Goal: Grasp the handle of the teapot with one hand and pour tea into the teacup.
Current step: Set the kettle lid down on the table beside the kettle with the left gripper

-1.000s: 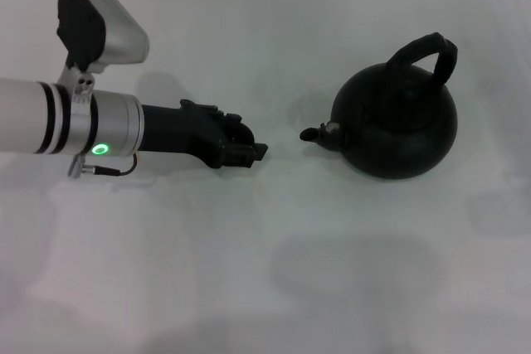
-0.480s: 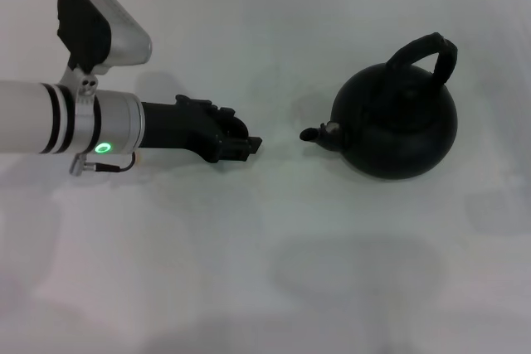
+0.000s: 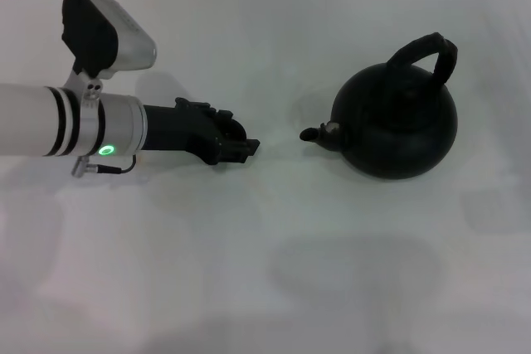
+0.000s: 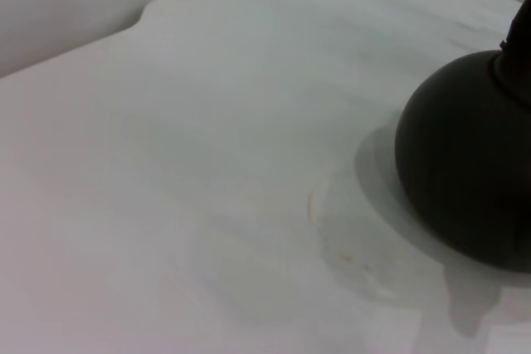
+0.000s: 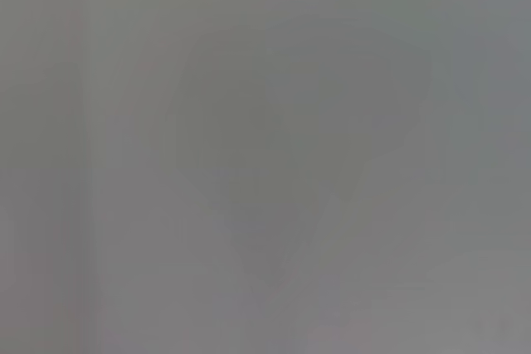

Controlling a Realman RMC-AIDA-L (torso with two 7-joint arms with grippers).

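The left gripper [image 3: 246, 148] is hovering over the desk [image 3: 274, 271], left of the teapot [image 3: 397, 128] and apart from its spout [image 3: 319, 133]. Whether its fingers are parted I cannot tell; they are touching nothing. The handle [image 3: 427, 54] is arching over the teapot's far side.

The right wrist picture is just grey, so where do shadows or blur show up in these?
Right wrist view: featureless grey, nothing recognisable. Head view: even light, a faint shadow under the teapot. Left wrist view: soft focus, the teapot's shadow on the table.
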